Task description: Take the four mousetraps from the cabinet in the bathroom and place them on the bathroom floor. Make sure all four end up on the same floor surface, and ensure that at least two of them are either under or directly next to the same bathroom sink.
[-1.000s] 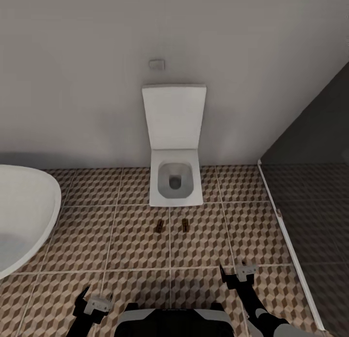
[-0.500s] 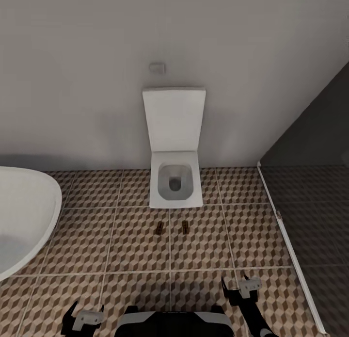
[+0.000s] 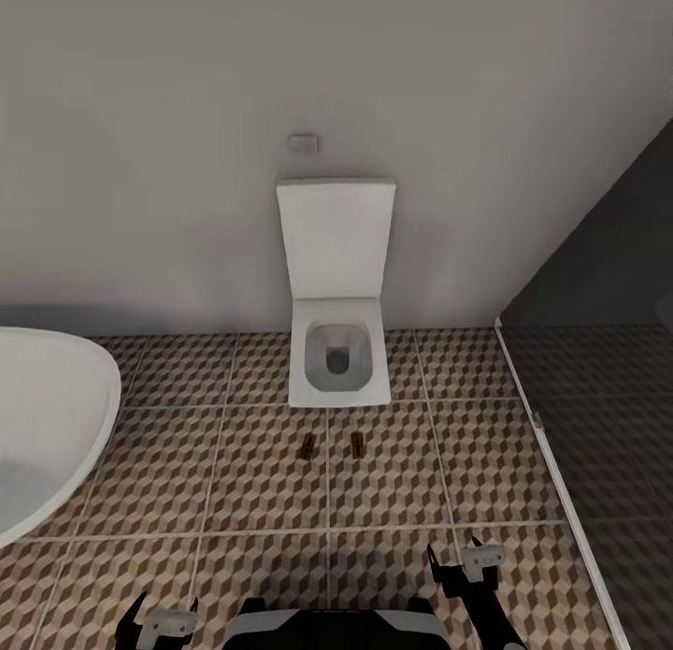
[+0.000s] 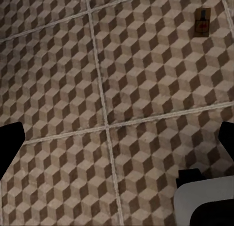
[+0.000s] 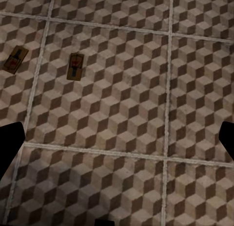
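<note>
Bathroom floor (image 3: 234, 482): cube-pattern tiles. Two mousetraps (image 3: 309, 446) (image 3: 357, 444) lie side by side, apart, just before the toilet (image 3: 338, 351). Left tool (image 3: 157, 620) and right tool (image 3: 460, 558): fingers apart, empty, above the floor.

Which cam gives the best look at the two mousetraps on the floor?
Right wrist view: both mousetraps appear close, spring and red mark visible. Head view shows them as tiny specks before the toilet; left wrist view catches one.
</note>
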`<state>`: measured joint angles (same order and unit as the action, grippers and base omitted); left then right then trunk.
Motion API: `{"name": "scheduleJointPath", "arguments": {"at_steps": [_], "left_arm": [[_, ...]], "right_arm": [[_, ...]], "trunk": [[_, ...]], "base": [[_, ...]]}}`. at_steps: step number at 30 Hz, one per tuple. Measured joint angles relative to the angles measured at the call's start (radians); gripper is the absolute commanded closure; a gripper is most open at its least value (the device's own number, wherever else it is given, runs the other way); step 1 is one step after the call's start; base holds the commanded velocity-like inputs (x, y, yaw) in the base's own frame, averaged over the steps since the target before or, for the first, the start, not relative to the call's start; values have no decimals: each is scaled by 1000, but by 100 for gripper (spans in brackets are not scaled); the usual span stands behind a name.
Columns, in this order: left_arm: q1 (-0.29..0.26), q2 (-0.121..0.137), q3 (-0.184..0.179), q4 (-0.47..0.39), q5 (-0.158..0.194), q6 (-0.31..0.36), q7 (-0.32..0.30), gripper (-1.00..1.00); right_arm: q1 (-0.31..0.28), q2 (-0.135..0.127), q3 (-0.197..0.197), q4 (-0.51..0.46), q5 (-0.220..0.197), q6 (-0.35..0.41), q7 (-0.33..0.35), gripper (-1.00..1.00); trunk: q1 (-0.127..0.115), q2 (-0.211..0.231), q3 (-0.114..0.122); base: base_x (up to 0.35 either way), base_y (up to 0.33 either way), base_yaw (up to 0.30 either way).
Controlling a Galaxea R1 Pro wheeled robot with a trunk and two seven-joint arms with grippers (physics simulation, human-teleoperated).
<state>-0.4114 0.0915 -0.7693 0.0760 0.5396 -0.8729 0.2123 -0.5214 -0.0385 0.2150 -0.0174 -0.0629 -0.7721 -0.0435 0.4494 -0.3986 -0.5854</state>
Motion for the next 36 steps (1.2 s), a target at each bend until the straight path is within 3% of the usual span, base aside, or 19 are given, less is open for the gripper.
{"name": "scheduleJointPath", "arguments": {"at_steps": [36], "left_arm": [[4, -8, 0, 0, 2, 4, 3, -100]], "right_arm": [[0, 3, 1, 1, 0, 3, 0, -100]], "trunk": [[0, 0, 58]], "base": [[0, 0, 0]]}}
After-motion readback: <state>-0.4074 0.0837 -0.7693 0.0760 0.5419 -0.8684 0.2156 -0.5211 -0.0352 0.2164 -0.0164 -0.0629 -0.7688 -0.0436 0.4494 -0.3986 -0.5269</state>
